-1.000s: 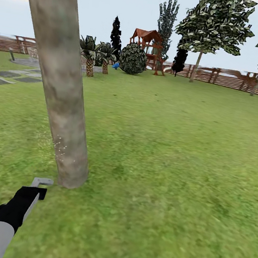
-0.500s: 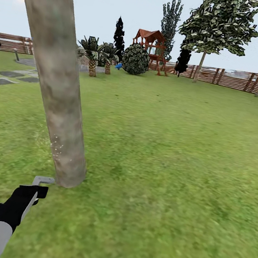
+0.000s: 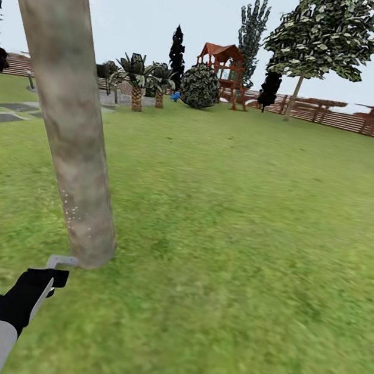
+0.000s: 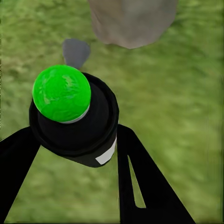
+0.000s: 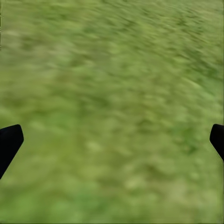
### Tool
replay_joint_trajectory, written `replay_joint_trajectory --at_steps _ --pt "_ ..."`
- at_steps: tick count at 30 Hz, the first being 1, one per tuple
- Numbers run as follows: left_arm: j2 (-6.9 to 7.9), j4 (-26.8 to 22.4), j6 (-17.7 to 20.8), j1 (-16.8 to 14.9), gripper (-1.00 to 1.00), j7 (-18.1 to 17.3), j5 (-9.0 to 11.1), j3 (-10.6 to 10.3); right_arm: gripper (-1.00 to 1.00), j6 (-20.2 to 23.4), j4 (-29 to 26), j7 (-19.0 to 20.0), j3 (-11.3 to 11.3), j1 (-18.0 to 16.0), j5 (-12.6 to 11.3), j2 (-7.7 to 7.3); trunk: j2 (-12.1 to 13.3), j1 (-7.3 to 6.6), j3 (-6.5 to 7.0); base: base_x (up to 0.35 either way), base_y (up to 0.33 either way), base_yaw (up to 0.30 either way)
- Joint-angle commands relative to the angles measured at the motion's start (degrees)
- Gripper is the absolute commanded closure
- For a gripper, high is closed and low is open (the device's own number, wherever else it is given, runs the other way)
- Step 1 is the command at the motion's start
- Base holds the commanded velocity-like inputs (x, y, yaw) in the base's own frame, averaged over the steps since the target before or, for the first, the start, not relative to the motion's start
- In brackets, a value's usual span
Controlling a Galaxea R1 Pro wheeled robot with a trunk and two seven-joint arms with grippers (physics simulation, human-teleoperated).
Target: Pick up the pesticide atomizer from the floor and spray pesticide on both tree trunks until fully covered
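I had the left gripper (image 4: 74, 140) closed on the atomizer (image 4: 74, 119), low beside the foot of the trunk (image 3: 70, 126), where fine white specks showed only on the lower part; I judged the step wanted the nozzle aimed squarely at the bark and swept upward over the bare mottled length. The right gripper (image 5: 112, 140) hung open and empty over lawn (image 3: 242, 220), which lay open to the right of the trunk, the fence (image 3: 343, 118) well apart
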Motion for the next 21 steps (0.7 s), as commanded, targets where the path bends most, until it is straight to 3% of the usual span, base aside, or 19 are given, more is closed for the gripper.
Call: replay_joint_trajectory --at_steps 1,14,21 --pt "0.0 0.0 0.0 0.0 1.0 0.0 0.0 0.0 -1.0 0.0 0.0 0.0 0.0 0.0 0.0 0.0 0.0 0.0 0.0 0.073 -0.271 0.256" --pt "0.0 0.0 0.0 0.0 1.0 0.0 0.1 0.0 -1.0 0.0 0.0 0.0 0.0 0.0 0.0 0.0 0.0 0.0 0.0 0.123 -0.264 0.274" --pt "0.02 0.0 0.0 0.0 1.0 0.0 0.1 0.0 -1.0 0.0 0.0 0.0 0.0 0.0 0.0 0.0 0.0 0.0 0.0 0.173 -0.244 0.055"
